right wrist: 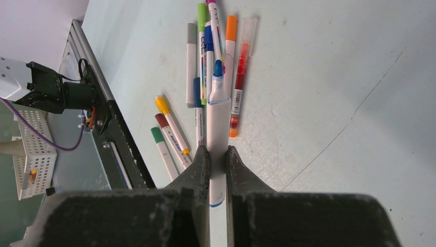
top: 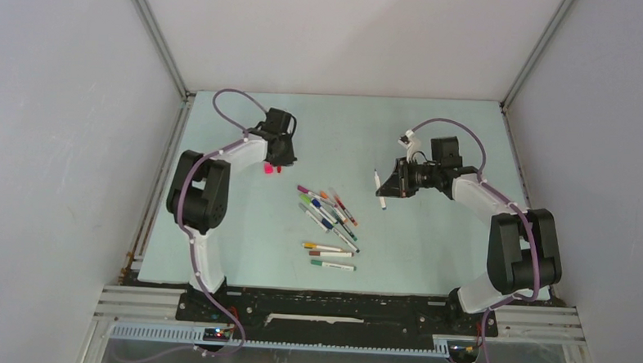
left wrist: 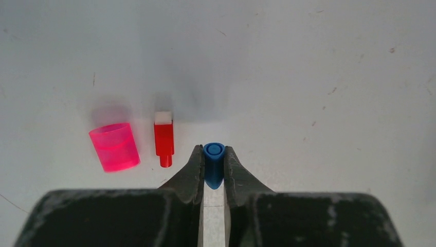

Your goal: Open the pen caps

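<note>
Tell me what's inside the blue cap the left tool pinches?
No pen: the blue cap in the left tool shows an open mouth with a smaller ring inside. How deep it goes cannot be seen; the fingers cover its sides.

The left gripper (top: 279,163) is found low over the table (top: 430,252), just beside a bright pink cap (top: 268,169). A white pen (top: 380,192) is held in the right gripper (top: 389,187). A loose group of pens (top: 327,210) is noted mid-table, with three further pens (top: 330,256) laid nearer the bases.
</note>
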Controlling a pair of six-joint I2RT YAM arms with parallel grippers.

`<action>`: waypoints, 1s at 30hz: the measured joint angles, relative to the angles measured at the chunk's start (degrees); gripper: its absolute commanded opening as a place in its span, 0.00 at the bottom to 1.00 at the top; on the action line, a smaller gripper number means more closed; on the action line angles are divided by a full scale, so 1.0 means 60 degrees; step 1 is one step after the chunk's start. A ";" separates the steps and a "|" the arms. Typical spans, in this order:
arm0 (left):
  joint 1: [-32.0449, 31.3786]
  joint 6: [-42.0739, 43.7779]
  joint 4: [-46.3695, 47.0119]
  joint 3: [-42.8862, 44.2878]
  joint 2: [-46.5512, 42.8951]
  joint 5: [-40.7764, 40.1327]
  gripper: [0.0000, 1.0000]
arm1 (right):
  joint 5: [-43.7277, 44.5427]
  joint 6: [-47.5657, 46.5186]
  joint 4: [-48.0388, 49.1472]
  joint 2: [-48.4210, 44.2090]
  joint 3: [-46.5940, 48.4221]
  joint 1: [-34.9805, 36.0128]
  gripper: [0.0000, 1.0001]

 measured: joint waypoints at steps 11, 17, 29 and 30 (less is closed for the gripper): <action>0.0000 0.0182 -0.0546 0.0430 0.0743 -0.0095 0.34 | -0.0004 -0.0240 -0.0317 0.0025 0.0204 -0.0087 0.00; 0.0000 0.0255 -0.0616 0.0488 0.0674 -0.0087 0.41 | 0.0040 -0.1038 -0.0878 0.0025 0.0517 -0.0098 0.00; -0.0007 0.0433 0.1213 -0.2470 -0.4324 0.0499 0.72 | 0.1359 -0.6342 -0.3829 -0.0160 0.1286 -0.0102 0.01; -0.0007 0.0433 0.1359 -0.2805 -0.4940 0.0506 0.79 | 0.1596 -0.6757 -0.3982 -0.0193 0.1286 -0.0102 0.00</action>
